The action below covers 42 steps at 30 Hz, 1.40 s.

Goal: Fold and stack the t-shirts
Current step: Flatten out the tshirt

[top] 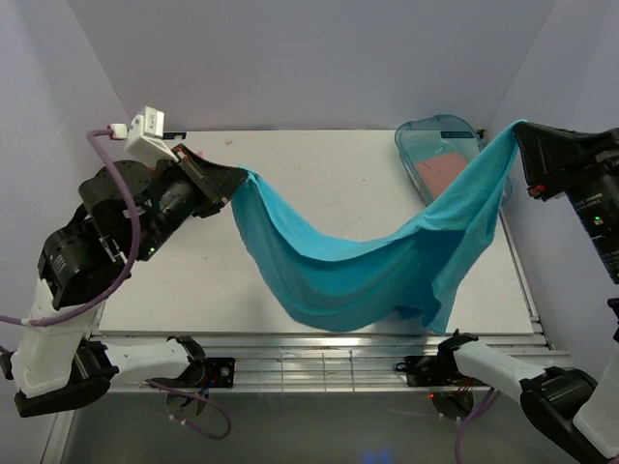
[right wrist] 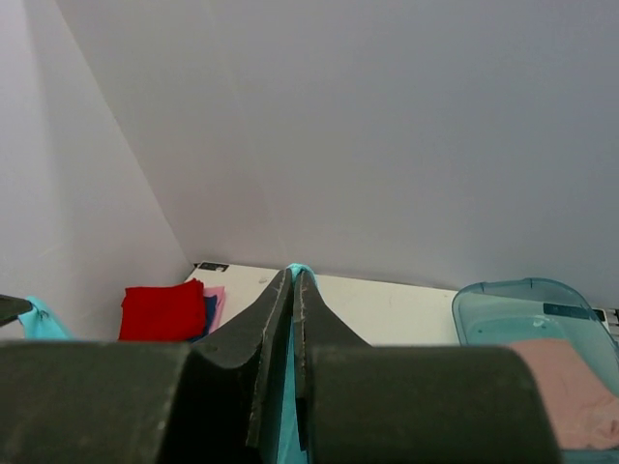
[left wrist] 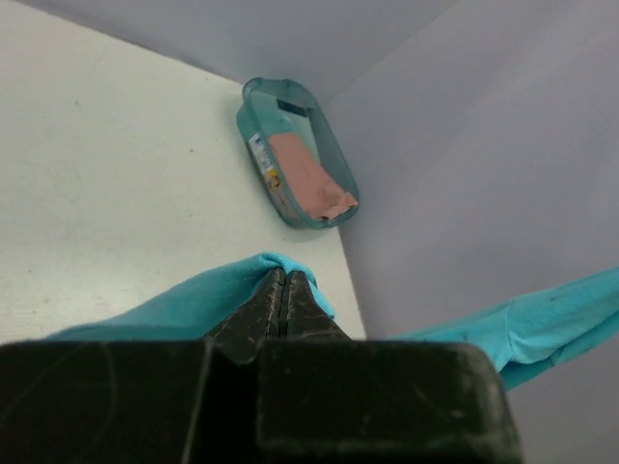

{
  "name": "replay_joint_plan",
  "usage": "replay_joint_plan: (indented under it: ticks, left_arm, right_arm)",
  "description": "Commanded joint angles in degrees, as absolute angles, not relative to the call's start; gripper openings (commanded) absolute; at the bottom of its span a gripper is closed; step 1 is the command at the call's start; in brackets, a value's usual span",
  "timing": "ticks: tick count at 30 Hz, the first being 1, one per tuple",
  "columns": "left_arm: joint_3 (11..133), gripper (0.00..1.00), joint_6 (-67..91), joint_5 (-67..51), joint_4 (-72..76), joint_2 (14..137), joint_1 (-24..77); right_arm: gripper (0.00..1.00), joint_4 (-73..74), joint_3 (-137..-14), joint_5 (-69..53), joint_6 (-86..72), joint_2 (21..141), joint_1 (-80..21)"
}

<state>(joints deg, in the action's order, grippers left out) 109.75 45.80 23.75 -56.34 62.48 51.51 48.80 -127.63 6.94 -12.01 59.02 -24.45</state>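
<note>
Top external: left gripper (top: 235,179), jaws pressed together, pinching teal t-shirt (top: 358,266) end; right gripper (top: 517,130) likewise clamped on its opposite end.

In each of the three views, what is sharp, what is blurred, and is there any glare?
Top view: soft even light, no glare, the teal t-shirt sharp. Left wrist view: the left gripper, close to the lens, is dark and blurred; the tub behind is sharp. Right wrist view: the right gripper is dark and blurred; the red t-shirt far off is clear.
</note>
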Motion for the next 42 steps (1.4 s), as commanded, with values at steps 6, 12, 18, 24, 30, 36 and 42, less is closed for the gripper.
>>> replay_joint_plan:
  ticks: [6,12,18,24,30,36,42]
  left_arm:
    - [103.02,0.00,42.03,34.37,-60.94,74.43,49.93]
    - [107.80,0.00,29.72,13.30,-46.50,90.41,27.09]
    - [153.53,0.00,23.99,9.86,-45.65,111.96,21.19]
    - [118.76,0.00,21.63,9.93,-15.51,90.02,19.69]
    - [106.85,0.00,18.98,10.46,-15.23,84.13,19.51]
    - [81.10,0.00,22.14,10.72,-13.97,75.68,19.51]
    - [62.60,0.00,27.49,8.62,-20.10,71.64,19.51]
  right_arm:
    - [0.08,43.86,-112.16,11.25,-12.83,71.00,-24.26]
    - [0.08,39.84,-120.63,14.84,-10.90,89.01,-23.91]
    - [0.08,35.08,-144.39,14.42,-6.42,103.97,-21.02]
    - [0.08,13.19,-129.37,11.34,-4.67,93.69,-17.94]
    - [0.08,15.38,-127.55,4.76,-1.41,92.91,-17.05]
    - [0.08,22.30,-105.00,0.01,-1.67,87.19,-17.05]
    - [0.08,34.97,-87.83,-4.92,-5.35,85.35,-18.36]
